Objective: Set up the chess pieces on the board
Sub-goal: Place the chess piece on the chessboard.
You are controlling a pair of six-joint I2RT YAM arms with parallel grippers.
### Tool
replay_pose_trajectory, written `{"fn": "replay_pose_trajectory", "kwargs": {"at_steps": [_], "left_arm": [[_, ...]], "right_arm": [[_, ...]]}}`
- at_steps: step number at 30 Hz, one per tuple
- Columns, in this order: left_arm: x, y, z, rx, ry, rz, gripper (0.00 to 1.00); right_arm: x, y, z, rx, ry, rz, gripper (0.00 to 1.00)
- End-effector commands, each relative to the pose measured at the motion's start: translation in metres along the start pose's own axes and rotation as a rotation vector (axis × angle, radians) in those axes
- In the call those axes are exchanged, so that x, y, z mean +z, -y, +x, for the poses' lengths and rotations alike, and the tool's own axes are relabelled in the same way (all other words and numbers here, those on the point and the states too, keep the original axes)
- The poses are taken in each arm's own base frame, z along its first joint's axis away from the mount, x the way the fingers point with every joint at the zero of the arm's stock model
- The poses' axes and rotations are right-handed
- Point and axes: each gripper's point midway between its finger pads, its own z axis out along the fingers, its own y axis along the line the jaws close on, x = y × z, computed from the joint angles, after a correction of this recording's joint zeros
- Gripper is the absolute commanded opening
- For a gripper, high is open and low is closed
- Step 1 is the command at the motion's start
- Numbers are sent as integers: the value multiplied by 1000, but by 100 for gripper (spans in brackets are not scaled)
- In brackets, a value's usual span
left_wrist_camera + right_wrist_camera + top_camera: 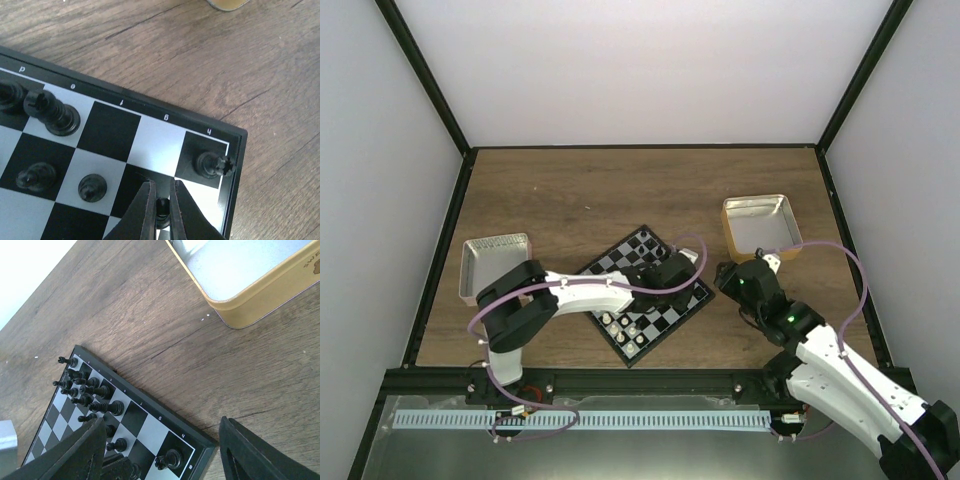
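Currently left gripper (162,212) reaches rightward over the board (150,108), jaws clamped on a black piece (162,205) beside the corner rook (214,164); right gripper (162,442) hovers wide open.

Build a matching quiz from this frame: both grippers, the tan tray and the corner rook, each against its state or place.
1. left gripper
2. right gripper
3. tan tray
4. black rook

a. open wide
b. on a corner square of the board
c. shut on a black piece
d. on the table, off the board

Pairs: 1-c, 2-a, 3-d, 4-b
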Motion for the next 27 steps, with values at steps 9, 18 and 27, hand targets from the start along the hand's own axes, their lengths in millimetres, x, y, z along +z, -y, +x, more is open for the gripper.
{"fn": "replay_pose_trajectory", "kwargs": {"at_steps": [9, 18, 27], "left_arm": [[11, 3, -8, 5, 7, -23, 10], [16, 2, -6, 9, -8, -38, 12], [13, 3, -7, 11, -2, -29, 20]], "right_arm": [[3, 3, -2, -6, 12, 17, 64], [5, 2, -2, -13, 9, 19, 64], [6, 3, 0, -16, 3, 24, 65]]}}
